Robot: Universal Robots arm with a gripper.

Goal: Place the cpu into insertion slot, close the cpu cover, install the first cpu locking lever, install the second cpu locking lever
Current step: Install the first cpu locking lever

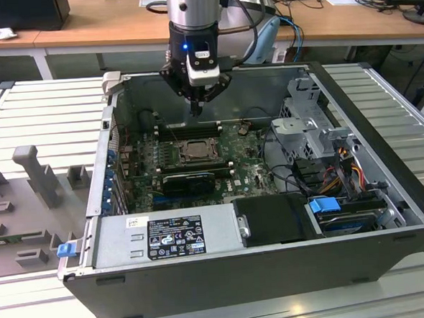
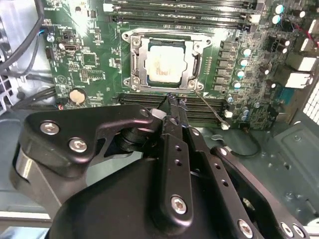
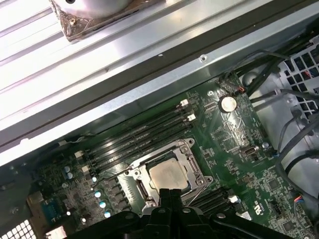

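Fingers (image 2: 177, 124) of mine lie pressed together into one black point, with nothing between them (both wrist views show no gap). In the exterior view my gripper (image 1: 197, 108) hangs above the far part of the green board (image 1: 250, 172) inside the open computer case (image 1: 383, 130). It is over the socket (image 1: 197, 151), touching nothing.

The chip (image 2: 163, 67) sits flat in the socket, its pale metal top showing. The silver cover frame (image 2: 192, 63) lies down around it, so the chip shows through the square opening. From one corner of the socket a thin wire lever (image 2: 209, 107) runs out slantwise across the memory slots beside my fingertips (whether it is raised off the board, I cannot tell). The first wrist view shows the chip (image 3: 168, 175) seated just beyond my gripper (image 3: 169, 193).
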